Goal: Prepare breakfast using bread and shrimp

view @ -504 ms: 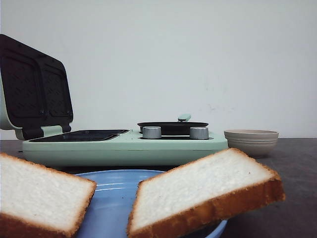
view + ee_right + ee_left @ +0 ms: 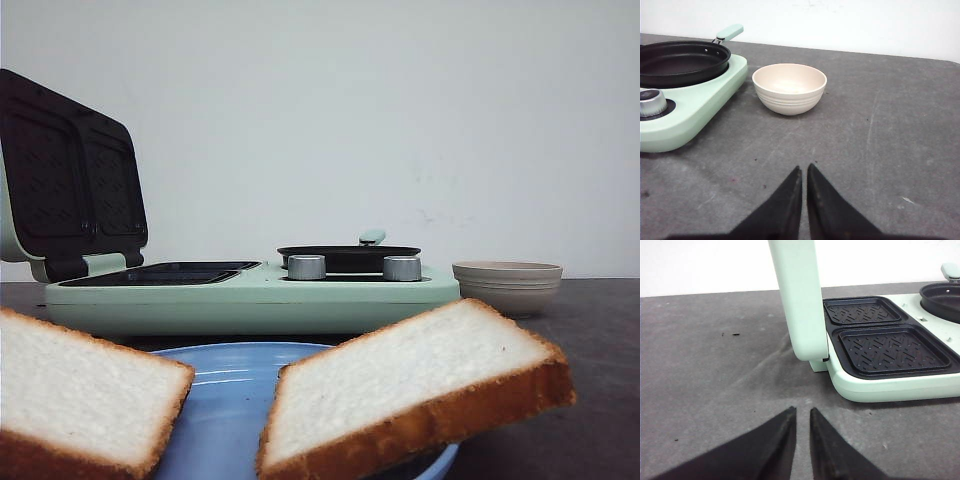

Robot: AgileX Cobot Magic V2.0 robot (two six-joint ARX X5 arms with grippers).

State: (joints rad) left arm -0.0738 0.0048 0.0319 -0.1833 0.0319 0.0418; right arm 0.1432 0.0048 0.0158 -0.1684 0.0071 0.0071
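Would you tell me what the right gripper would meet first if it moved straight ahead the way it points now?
Most likely the beige bowl. The right gripper, fingers nearly together, points across bare table toward it. The bowl sits slightly off that line, so it might pass just beside it; depth is unclear.

Two square slices of white bread sit close to the front camera on a blue plate (image 2: 225, 385). The left slice (image 2: 85, 395) lies at about 8 o'clock, cut off by the frame edge. The right slice (image 2: 410, 385) lies at about 5 o'clock, tilted, its far corner overhanging the rim. Both show soft white crumb and golden-brown crust. No shrimp can be made out.
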